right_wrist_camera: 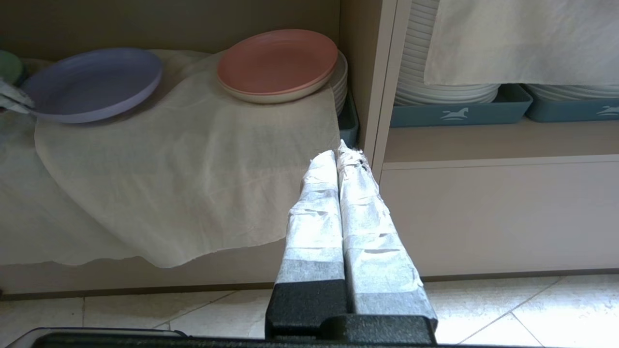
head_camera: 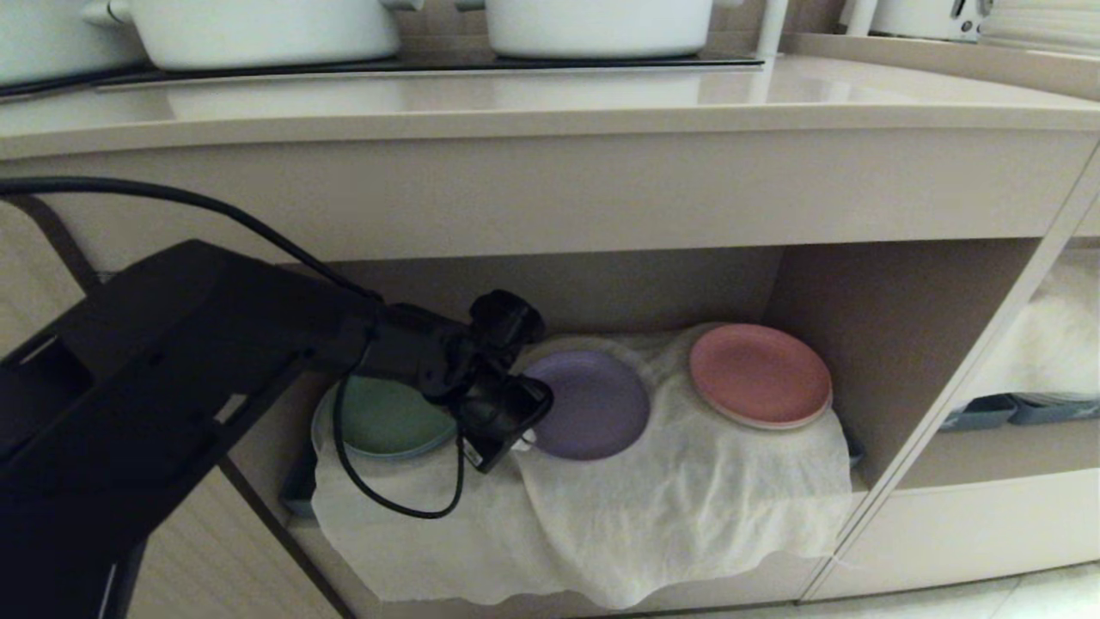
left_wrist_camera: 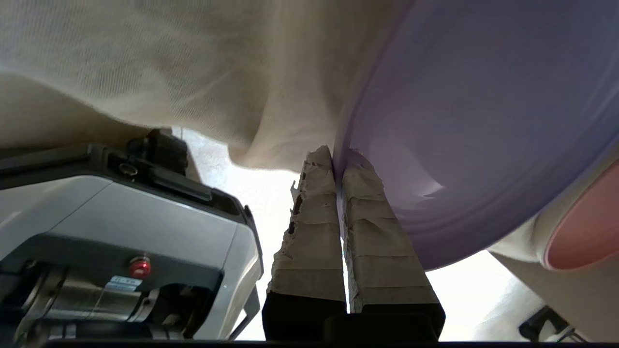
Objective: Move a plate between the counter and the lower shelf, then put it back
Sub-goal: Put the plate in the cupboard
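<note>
Now, grip: the left gripper point(left_wrist_camera: 338, 162) has its taped fingers point(left_wrist_camera: 309, 232) pressed together on the near-left rim of the plate point(head_camera: 589, 402), the rim pinched edge-on between them (only a thin sliver of lavender shows at the tips)
Plate's place: on the white cloth point(head_camera: 687, 507) inside the lower shelf point(head_camera: 894, 344), between the green plate point(head_camera: 387, 421) on its left and the pink plate point(head_camera: 760, 374) on its right, apart from both
Direction from the pincer: the plate's body extends away from the fingertips toward the robot's right and deeper into the recess
Tilt: the grasped edge looks slightly raised off the cloth, though this cannot be told for sure
Nearer arm: the left, already on the plate; the right gripper point(right_wrist_camera: 338, 154) hangs shut and empty outside the shelf, higher than the left one
Route judged: the plate likely has to come outward past the shelf's front lip before rising to the counter point(head_camera: 550, 112), which overhangs directly above
Plate's look: round, matte lavender, shallow with a low raised rim, no long axis to speak of
Risk judged: cloth may drag along with the plate
</note>
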Tool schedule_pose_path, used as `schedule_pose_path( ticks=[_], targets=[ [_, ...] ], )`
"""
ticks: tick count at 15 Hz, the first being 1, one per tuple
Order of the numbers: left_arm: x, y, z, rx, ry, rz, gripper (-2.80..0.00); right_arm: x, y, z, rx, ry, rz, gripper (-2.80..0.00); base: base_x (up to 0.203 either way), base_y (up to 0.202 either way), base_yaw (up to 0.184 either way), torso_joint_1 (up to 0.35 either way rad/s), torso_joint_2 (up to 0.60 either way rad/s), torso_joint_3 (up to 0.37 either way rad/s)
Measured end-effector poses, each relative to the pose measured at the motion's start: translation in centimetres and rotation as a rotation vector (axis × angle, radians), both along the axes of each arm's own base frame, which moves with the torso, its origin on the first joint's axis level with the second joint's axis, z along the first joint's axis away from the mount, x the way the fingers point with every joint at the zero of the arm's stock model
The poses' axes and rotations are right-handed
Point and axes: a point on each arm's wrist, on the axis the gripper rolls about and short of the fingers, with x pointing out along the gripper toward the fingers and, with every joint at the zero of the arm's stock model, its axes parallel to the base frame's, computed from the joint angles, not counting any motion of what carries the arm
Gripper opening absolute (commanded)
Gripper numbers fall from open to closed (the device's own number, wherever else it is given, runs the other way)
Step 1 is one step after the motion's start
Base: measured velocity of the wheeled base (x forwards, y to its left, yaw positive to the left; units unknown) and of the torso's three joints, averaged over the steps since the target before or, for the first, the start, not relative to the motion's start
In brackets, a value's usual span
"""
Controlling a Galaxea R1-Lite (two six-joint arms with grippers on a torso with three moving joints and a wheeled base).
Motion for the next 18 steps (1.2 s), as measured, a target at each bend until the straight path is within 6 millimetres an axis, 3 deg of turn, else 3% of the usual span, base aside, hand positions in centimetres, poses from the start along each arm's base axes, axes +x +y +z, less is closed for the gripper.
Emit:
schedule_pose_path(
  ticks=[18],
  targets=[
    [1.6,-0.8,-1.1,0.042,-0.035,0.024,-2.8,0.0,0.0,0.0,0.0,0.0,0.0,-2.8,0.0,0.0,0.0,0.0,0.0,0.0]
  ],
)
